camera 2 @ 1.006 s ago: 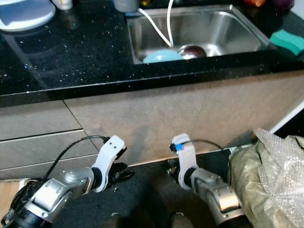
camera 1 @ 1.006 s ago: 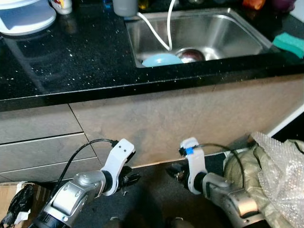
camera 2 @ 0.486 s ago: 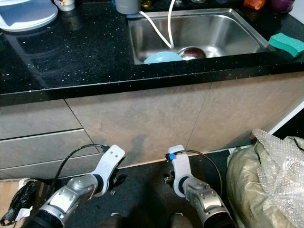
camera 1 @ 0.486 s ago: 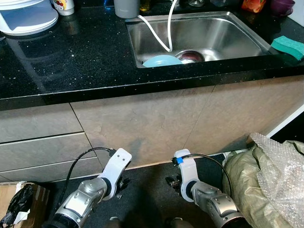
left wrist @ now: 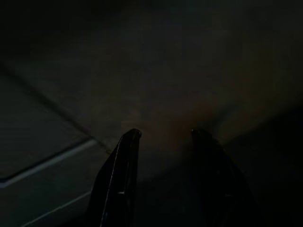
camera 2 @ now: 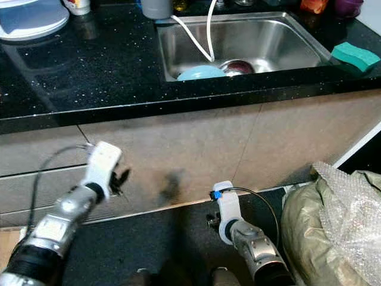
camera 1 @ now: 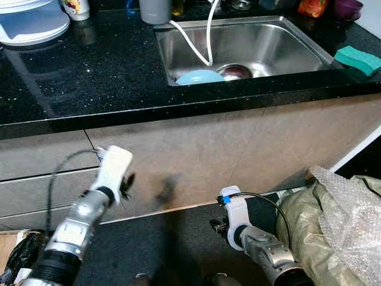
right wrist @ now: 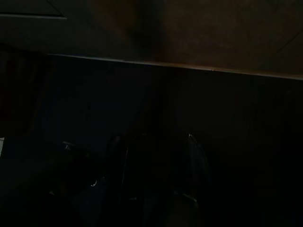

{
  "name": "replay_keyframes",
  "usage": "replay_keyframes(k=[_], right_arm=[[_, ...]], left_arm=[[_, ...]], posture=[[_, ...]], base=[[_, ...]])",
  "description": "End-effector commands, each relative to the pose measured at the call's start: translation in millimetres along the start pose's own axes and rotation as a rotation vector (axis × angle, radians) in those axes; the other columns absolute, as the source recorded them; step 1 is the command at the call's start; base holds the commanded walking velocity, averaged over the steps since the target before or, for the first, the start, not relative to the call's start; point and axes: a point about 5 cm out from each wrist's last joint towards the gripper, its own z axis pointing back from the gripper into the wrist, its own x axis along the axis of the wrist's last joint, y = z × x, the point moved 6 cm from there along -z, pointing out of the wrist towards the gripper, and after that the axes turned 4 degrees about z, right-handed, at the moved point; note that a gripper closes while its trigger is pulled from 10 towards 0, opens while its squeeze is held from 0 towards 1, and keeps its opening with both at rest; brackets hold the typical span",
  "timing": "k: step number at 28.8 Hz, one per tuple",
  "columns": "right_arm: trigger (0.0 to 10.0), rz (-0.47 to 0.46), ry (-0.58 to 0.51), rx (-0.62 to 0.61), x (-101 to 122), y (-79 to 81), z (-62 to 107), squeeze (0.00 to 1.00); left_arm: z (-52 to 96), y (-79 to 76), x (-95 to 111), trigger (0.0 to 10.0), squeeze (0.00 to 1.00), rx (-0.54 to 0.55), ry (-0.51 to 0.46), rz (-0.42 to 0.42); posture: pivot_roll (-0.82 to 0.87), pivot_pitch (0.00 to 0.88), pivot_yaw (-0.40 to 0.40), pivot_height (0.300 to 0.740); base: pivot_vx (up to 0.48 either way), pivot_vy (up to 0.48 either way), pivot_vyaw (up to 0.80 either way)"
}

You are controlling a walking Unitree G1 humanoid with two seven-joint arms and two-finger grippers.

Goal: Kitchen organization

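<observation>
From the left eye view, you are looking down at a black speckled surface (camera 1: 89, 65) with a steel sink (camera 1: 286, 44) set into it. A pale blue bowl (camera 1: 199, 77) lies in the sink next to a metal bowl (camera 1: 235, 71), and one bent white hose hangs down to them. A green sponge (camera 1: 357, 59) rests on the surface right of the sink, and a white appliance (camera 1: 33, 21) stands at the far left. Your left gripper (camera 1: 127, 182) is raised in front of the grey drawer fronts (camera 1: 36, 161) below the surface. Your right gripper (camera 1: 218, 224) hangs low over the dark floor (camera 1: 172, 244), beside a bundle of bubble wrap and olive cloth (camera 1: 339, 220).

The right eye view shows the same scene, with the left gripper close to the cabinet front (camera 2: 196, 149).

In the left wrist view, very dark, you see two black fingers (left wrist: 120, 175) spread apart, holding nothing, pointing at the cabinet panel.

In the right wrist view, darker still, the fingers (right wrist: 194, 156) stand apart with nothing between them, above the floor.
</observation>
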Motion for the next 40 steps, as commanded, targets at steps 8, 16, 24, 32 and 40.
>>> replay_keyframes(k=[8, 16, 24, 32, 40], right_arm=[[10.0, -0.021, 0.016, -0.002, -13.3, -1.4, 1.3, 0.0], [10.0, -0.025, 0.019, -0.001, -14.7, -2.2, 1.7, 0.0], [10.0, -0.028, 0.026, -0.001, -17.9, -4.4, 3.1, 0.0], [10.0, -0.027, 0.042, 0.006, -23.8, -2.9, 3.9, 0.0], [10.0, -0.027, 0.069, 0.004, -34.8, -4.3, 6.7, 0.0]], left_arm=[[31.3, 5.3, -16.3, 10.0, 0.0, -0.197, 0.103, 0.034], [68.3, 6.0, -31.2, 10.0, 0.0, -0.366, 0.205, -0.116], [142.4, 0.2, -62.1, 10.0, 0.0, -0.649, 0.49, -0.187], [196.4, -40.7, -88.8, 10.0, 0.0, -0.874, 0.683, -0.178], [195.7, -62.5, -130.6, 10.0, 0.0, -0.74, 0.783, -0.192]], posture=[[0.03, 0.135, -0.022, 0.74], [0.03, 0.138, -0.017, 0.74], [0.03, 0.141, -0.017, 0.74], [0.04, 0.142, -0.015, 0.74], [0.03, 0.142, -0.009, 0.74]], base=[[0.0, 0.0, 0.0], [0.0, 0.0, 0.0], [0.0, 0.0, 0.0], [0.0, 0.0, 0.0], [0.0, 0.0, 0.0]])
